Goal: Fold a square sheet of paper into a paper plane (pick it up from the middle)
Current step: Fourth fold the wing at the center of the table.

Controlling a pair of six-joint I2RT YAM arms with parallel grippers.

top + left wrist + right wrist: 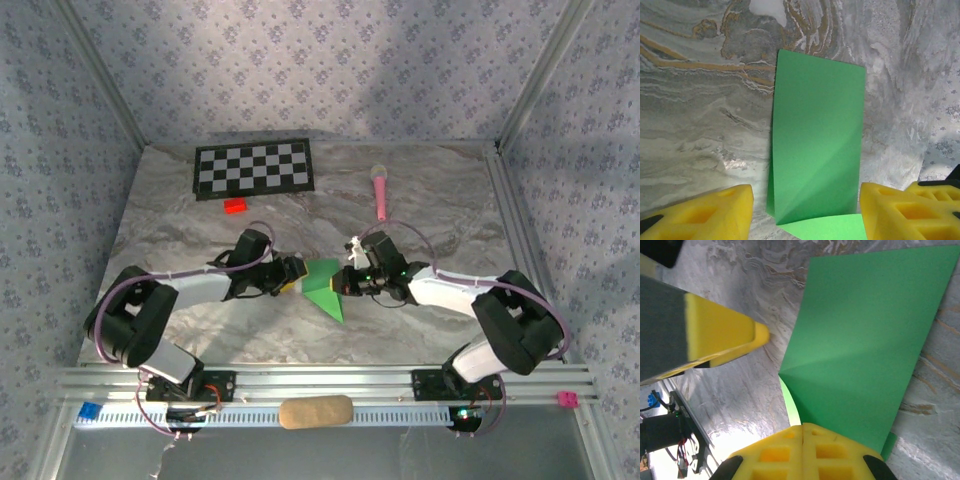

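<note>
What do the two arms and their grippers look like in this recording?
The left arm and right arm have white links with chunky black joints, and thin lilac cables loop along each. The left gripper and right gripper carry bright yellow fingers moulded with rectangular hollows.

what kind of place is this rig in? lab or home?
Probably a lab test cell, not a home: aluminium frame rails box in the marbled table, patterned backdrop walls surround it, and a checkerboard lies on it.
</note>
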